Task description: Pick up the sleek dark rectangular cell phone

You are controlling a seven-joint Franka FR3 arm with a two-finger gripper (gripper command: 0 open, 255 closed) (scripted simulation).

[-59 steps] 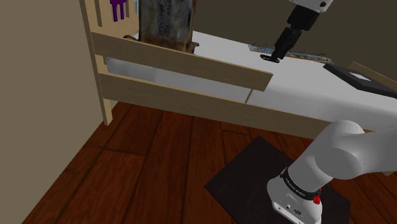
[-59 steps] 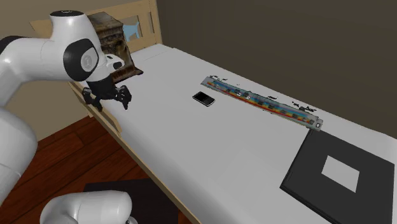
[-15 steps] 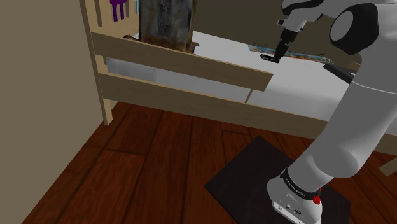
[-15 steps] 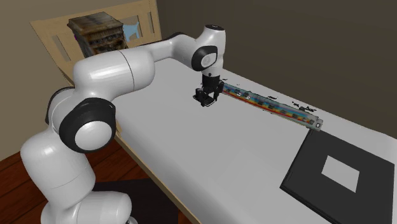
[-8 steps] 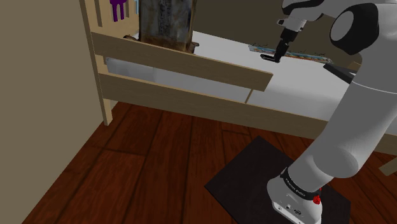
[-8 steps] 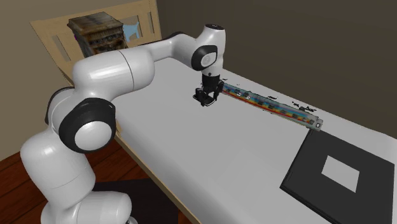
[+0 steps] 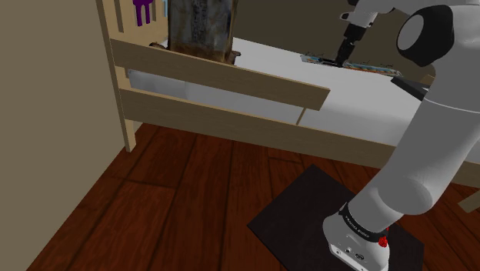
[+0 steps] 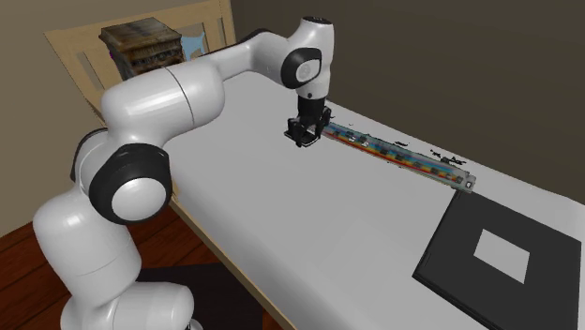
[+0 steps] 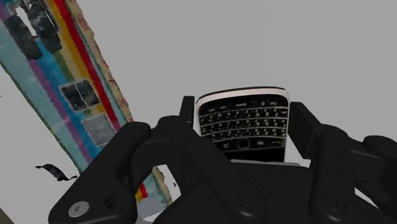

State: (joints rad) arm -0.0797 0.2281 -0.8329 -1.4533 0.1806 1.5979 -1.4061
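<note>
Over the white bed [image 8: 281, 220], the black gripper [image 8: 304, 138] clasps the dark keypad phone [image 9: 242, 119], just beside a colourful strip [image 8: 394, 150].

The gripper [image 9: 245, 118] clasps the phone [image 9: 242, 127] by its sides between black fingers [image 9: 306, 129], keypad facing the camera. Behind it lies a plain grey surface [image 9: 254, 44]. A long rainbow-striped strip [image 9: 76, 95] lies beside the gripper.
</note>
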